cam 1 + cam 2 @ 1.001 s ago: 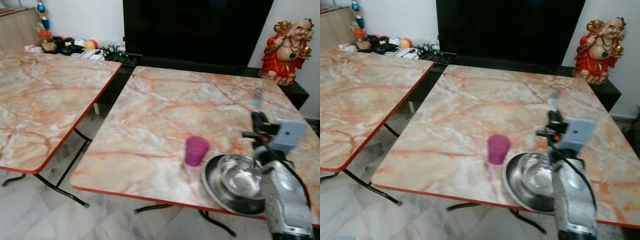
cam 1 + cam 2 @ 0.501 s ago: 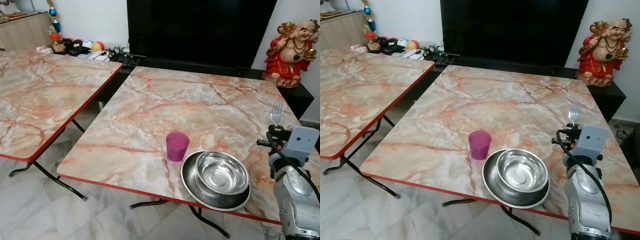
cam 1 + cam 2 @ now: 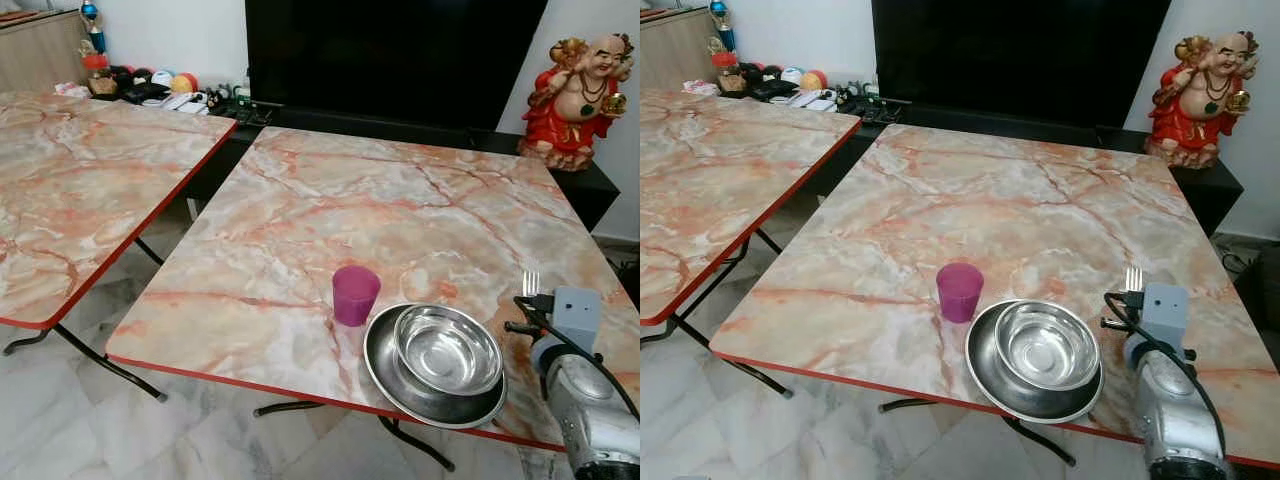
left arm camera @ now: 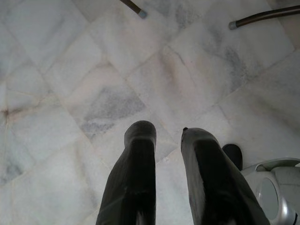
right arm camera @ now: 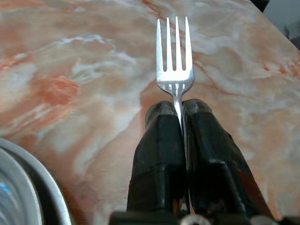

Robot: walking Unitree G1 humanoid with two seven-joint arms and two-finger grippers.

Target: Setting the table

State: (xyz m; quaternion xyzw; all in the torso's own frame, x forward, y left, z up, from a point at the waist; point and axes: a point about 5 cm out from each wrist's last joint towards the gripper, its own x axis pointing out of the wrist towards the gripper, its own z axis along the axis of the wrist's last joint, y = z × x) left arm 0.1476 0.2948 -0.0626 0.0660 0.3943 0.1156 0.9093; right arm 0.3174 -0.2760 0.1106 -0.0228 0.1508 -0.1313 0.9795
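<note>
A silver fork is held by its handle in my right gripper, which is shut on it; its tines point forward just above the marble table, right of the dishes. A steel bowl sits inside a steel plate near the table's front edge. A purple cup stands upright just left of the plate. My left gripper hangs over the floor with its fingers slightly apart and nothing between them.
A second marble table stands to the left across a narrow gap. A black TV on a dark cabinet and a red figurine are behind the table. White marble floor lies below.
The camera has shifted. My right gripper with the fork has come lower, close to the tabletop beside the plate. The cup, bowl and plate stay where they were.
</note>
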